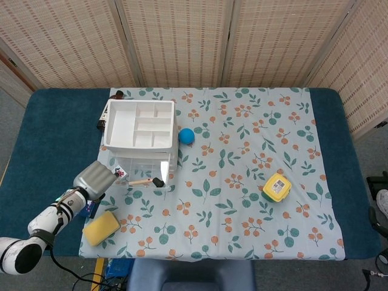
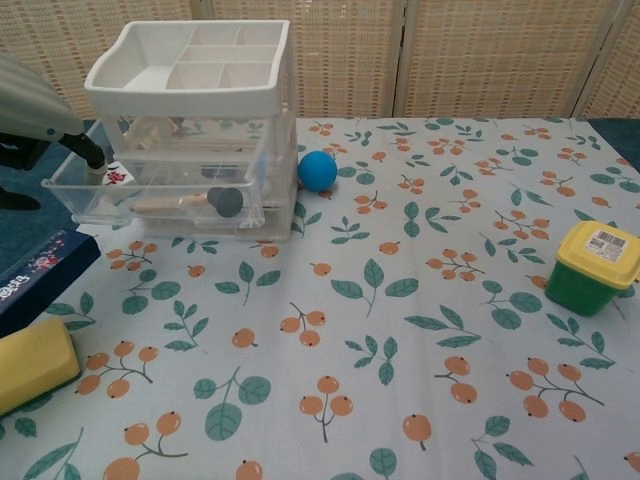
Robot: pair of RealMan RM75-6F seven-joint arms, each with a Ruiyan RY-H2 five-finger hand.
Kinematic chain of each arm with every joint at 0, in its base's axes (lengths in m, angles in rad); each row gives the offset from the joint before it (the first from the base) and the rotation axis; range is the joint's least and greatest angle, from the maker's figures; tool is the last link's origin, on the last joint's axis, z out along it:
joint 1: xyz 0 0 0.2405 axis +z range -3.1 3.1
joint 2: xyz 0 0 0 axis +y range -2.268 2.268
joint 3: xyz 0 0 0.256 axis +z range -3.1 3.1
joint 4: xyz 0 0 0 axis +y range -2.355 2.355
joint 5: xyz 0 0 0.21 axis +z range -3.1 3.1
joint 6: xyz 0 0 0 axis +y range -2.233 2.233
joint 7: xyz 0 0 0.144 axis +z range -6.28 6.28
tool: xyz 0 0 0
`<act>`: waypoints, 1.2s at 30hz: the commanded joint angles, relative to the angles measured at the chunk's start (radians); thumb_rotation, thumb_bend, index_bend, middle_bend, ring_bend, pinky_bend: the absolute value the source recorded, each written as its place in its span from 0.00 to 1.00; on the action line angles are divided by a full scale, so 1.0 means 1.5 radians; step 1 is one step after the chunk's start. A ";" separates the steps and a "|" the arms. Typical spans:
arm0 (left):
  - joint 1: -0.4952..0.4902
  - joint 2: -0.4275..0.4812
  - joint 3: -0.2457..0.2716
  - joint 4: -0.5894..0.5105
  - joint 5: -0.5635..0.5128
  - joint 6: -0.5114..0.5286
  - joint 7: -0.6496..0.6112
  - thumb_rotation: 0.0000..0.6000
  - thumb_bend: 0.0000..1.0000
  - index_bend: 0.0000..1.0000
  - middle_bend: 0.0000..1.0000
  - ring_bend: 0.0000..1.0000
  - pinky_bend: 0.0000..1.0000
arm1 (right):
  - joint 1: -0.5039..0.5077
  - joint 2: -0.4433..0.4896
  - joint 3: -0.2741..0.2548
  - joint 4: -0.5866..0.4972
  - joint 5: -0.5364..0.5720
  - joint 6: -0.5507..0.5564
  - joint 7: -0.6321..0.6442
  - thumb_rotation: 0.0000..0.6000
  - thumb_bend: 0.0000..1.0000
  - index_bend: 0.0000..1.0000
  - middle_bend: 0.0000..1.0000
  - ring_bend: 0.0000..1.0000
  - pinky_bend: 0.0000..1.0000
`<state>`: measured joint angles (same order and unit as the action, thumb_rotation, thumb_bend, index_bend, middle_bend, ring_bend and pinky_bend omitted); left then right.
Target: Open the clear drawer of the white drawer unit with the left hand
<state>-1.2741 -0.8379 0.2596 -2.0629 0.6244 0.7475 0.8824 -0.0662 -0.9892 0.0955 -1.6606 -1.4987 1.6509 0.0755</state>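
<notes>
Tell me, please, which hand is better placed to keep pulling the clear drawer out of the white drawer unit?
The left hand. It is already at the front left corner of the clear drawer, a dark finger hooked over its rim, with the drawer partly out of the white drawer unit. The right hand appears in neither view.

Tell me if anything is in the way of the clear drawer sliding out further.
Nothing visible blocks it. The clear drawer is partly out, with the left hand at its front corner. The yellow sponge and dark box lie off its path.
</notes>
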 commanded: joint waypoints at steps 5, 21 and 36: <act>-0.009 -0.005 0.003 0.002 -0.011 -0.011 -0.005 1.00 0.36 0.28 0.97 1.00 1.00 | -0.001 -0.001 0.000 0.001 0.000 0.001 0.002 1.00 0.46 0.00 0.00 0.00 0.00; -0.032 -0.024 -0.010 0.018 -0.014 -0.016 -0.024 1.00 0.36 0.19 0.97 1.00 1.00 | -0.005 -0.003 0.000 0.008 0.004 0.004 0.009 1.00 0.46 0.00 0.00 0.00 0.00; -0.022 0.019 -0.032 -0.016 0.028 -0.016 -0.083 1.00 0.36 0.16 0.97 1.00 1.00 | -0.007 0.000 0.003 0.006 0.003 0.008 0.007 1.00 0.46 0.00 0.00 0.00 0.00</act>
<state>-1.3226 -0.8377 0.2220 -2.0672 0.6410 0.7274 0.7902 -0.0773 -0.9900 0.0991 -1.6517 -1.4932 1.6624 0.0858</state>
